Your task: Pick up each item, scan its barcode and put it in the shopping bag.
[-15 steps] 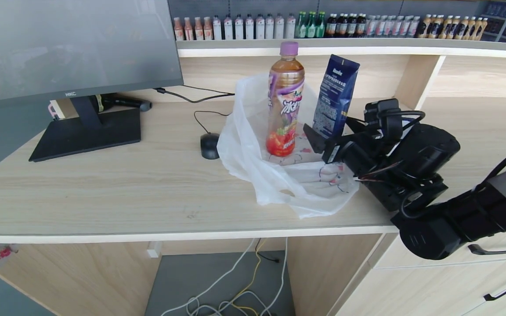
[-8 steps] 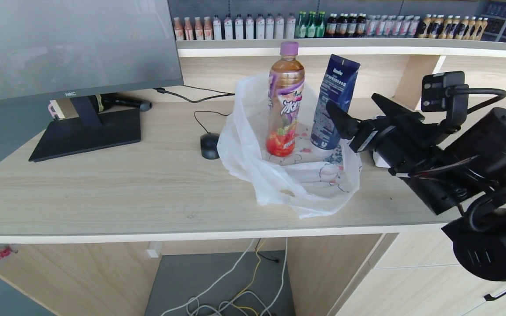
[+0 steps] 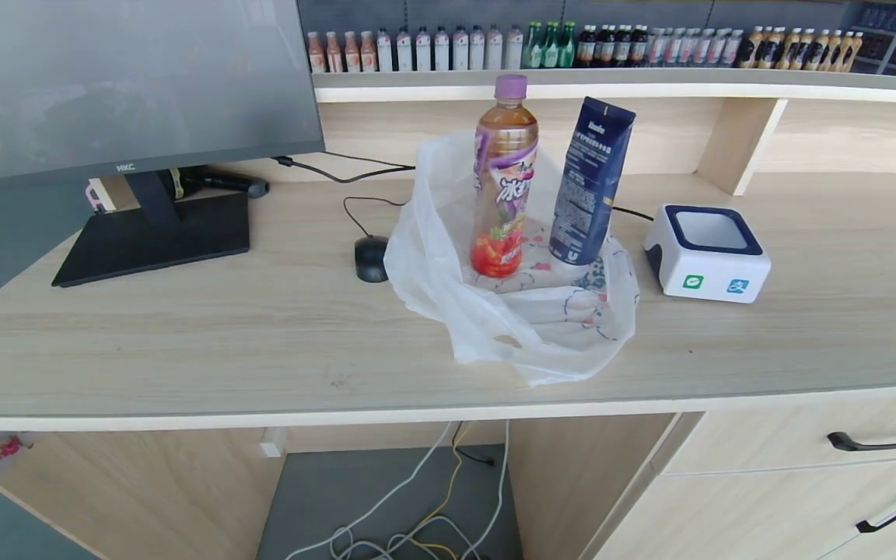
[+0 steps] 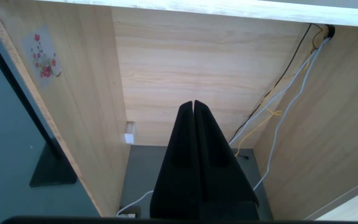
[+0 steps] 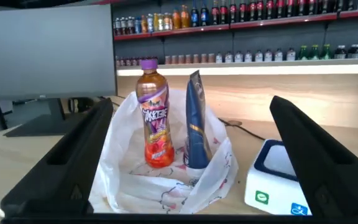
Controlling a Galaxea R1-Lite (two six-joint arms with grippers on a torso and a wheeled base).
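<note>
Soft, even light fills the head view, brightest in a white strip glowing under the shelf (image 3: 650, 76) at upper centre. The monitor (image 3: 129, 78) screen at upper left carries dull reflections. The translucent shopping bag (image 3: 448, 257) casts only a faint shadow on the tabletop (image 3: 183, 334). At lower centre, beneath it, the light is dimmer.

The monitor (image 3: 129, 78) runs off the top and left edges, and its stand (image 3: 154, 233) hides part of a dark handle (image 3: 222, 181) behind it. In the right wrist view the scanner (image 5: 275, 180) is cut off by the picture's edge and partly covered by one of the jaws of the right gripper (image 5: 191, 104). Its cable (image 3: 633, 212) disappears behind the pouch (image 3: 589, 183). The far shelf's bottle labels are too small to read. The base of the left gripper (image 4: 194, 106) is cut off.
</note>
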